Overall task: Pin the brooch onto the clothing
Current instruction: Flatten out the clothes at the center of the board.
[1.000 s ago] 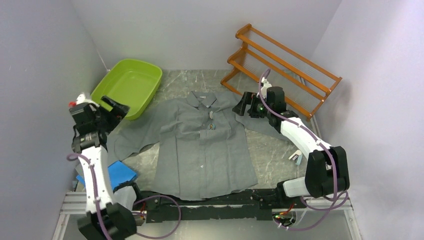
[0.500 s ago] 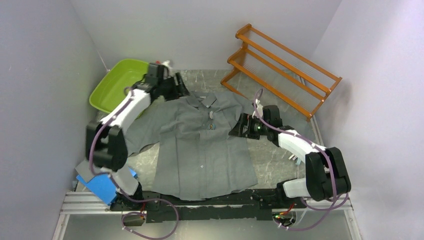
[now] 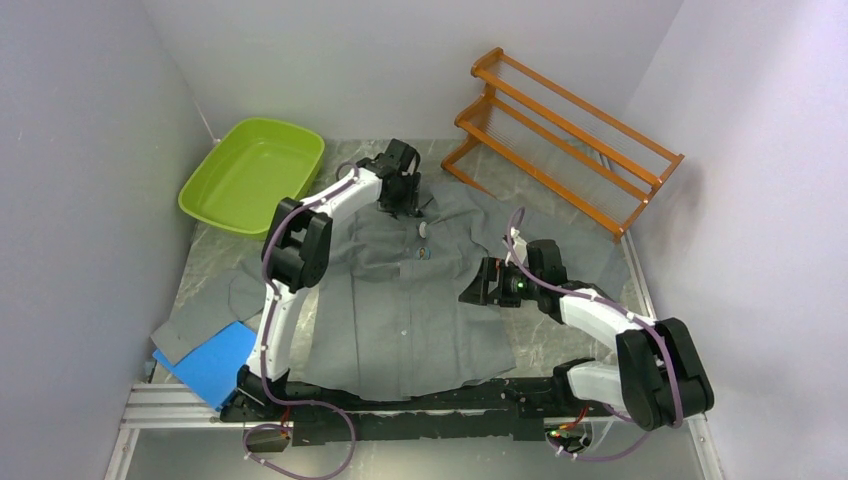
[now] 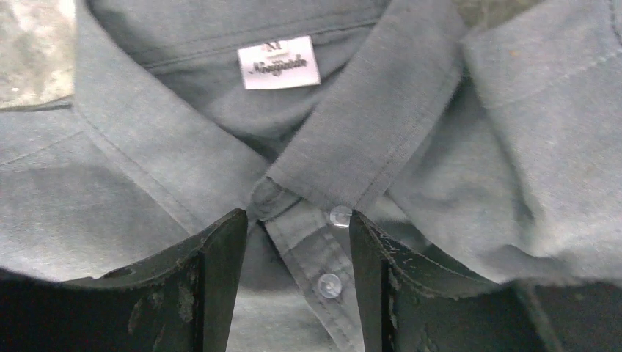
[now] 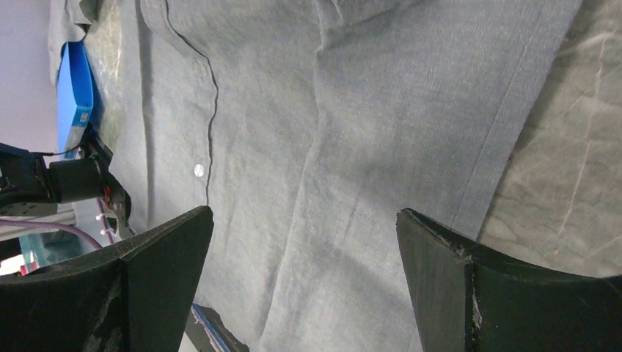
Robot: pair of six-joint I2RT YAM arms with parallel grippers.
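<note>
Apparently the brooch (image 3: 424, 251) is the small coloured speck on the shirt (image 3: 400, 335) front, beside the button strip and a little below the collar (image 4: 367, 139). It is too small to be sure of, and its long axis cannot be read. Neither wrist view shows it. The left gripper (image 4: 293, 227) hangs low over the collar's meeting point with its fingers apart, straddling the button strip. The top button (image 4: 339, 215) sits just inside one fingertip, and nothing is pinched between them. From this gripper the speck lies close by, back along the strip toward the hem, behind where its camera looks. The right gripper (image 5: 304, 216) hovers with its fingers spread wide over the shirt's flat side panel near the side seam, holding nothing. From it the speck lies ahead of the fingertips and somewhat farther from the bases, across the chest. The left gripper seems slightly nearer, yet the right one already points toward the speck, so I judge it better placed to reach it while the left steadies the cloth at the collar.
</note>
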